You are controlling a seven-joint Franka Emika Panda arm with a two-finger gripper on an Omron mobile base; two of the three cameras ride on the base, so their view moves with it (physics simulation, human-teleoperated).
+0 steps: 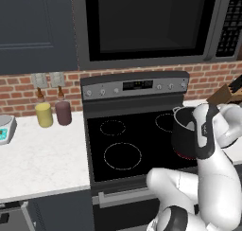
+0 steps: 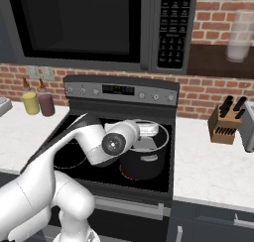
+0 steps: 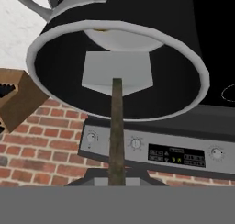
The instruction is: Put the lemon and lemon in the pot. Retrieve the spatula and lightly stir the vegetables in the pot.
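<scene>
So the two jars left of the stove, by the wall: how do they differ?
The yellow jar is pale yellow and stands farther left; the dark red jar is maroon and sits nearer the stove. In the left base view the yellow one sits slightly closer to the counter's front. Both are short, upright cylinders of similar size, each topped by a small brown spout against the brick wall.

Spatula [image 3: 117,76] blade inside pot [image 3: 50,67], handle running down toward jaws; stove panel [image 3: 156,149] below.
</scene>
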